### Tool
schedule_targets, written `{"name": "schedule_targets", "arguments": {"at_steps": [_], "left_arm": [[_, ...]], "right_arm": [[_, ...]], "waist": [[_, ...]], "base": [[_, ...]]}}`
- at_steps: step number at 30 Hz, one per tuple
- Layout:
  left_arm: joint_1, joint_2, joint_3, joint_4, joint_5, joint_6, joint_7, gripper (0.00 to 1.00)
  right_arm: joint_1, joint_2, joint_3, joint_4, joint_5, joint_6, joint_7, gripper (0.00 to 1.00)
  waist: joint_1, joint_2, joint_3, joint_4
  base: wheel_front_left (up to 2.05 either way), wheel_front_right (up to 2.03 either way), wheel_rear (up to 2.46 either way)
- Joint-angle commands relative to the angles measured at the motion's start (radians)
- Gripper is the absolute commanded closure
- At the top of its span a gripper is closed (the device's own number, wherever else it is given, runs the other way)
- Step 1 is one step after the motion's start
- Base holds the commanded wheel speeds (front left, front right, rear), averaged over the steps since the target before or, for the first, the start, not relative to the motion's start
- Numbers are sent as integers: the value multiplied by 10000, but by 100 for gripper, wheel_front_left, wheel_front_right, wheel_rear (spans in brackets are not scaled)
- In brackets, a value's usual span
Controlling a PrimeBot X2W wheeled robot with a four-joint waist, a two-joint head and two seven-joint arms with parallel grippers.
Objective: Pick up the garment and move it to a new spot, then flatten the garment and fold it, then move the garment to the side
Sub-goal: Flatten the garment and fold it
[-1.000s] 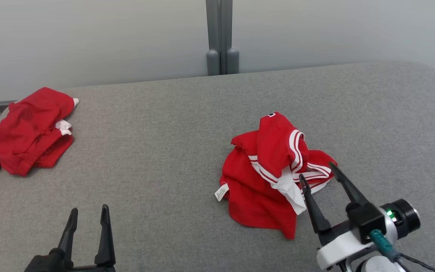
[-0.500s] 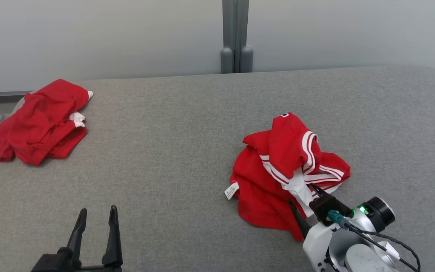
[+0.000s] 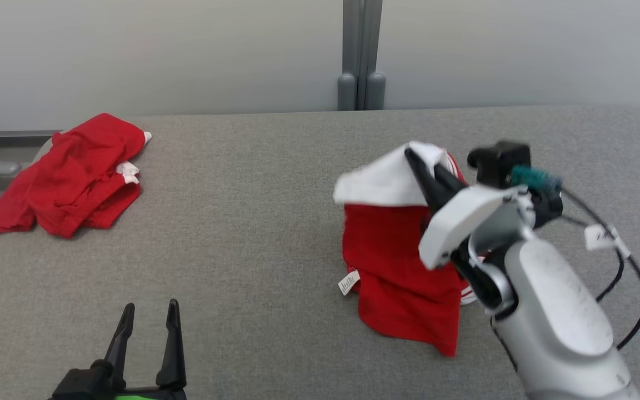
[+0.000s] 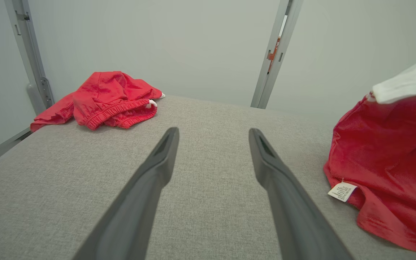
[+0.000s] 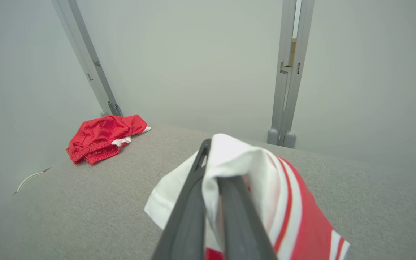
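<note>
Garment hangs from the right fingers, pinched shut on its white hem, long axis dropping to the bench; left fingers wide open, well apart, holding nothing.

Our left gripper sits low by the near edge of the grey fabric surface, its long dark fingers upright and parted. Our right gripper — raised on its pale forearm — is pinched closed on the red, white-trimmed fabric garment.

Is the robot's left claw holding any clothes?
No, the left gripper is open above the grey surface, with nothing in it.
</note>
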Motion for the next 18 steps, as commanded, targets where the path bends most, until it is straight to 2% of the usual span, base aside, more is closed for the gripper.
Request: {"name": "schedule_targets", "arguments": {"at_steps": [1, 2, 4, 6, 8, 13, 18], "left_arm": [[-114, 13, -79, 24, -122, -34, -5, 0], [-196, 14, -167, 50, -133, -35, -5, 0], [-334, 14, -354, 103, -131, -37, -5, 0], [-432, 17, -511, 156, -182, -37, -4, 0], [-546, 16, -650, 176, -245, -37, -5, 0], [-651, 15, -985, 240, -428, 62, -5, 0], [-585, 15, -1100, 188, -615, 238, -5, 0]], "right_arm": [[-657, -39, -126, -271, 538, -17, 372, 100], [-1174, -35, -218, -357, 1121, -17, 751, 100], [-2222, -26, -478, -318, 1545, -15, 1192, 100], [-3190, -9, -580, 35, 2268, -14, 1632, 100], [-4271, -36, -815, 550, 2518, -12, 1722, 100], [-6473, -8, -1012, 2368, 3557, -9, 1370, 100], [-7947, -35, -444, 4050, 4494, -9, 716, 100]], "waist": [[0, 0, -14, 38], [0, 0, -23, 94], [0, 0, -52, 255], [0, 0, -89, 434], [0, 0, -127, 639], [0, 0, -238, 1112], [0, 0, -292, 1269]], "base": [[0, 0, 0], [0, 0, 0], [0, 0, 0], [0, 0, 0], [0, 0, 0], [0, 0, 0], [0, 0, 0]]}}
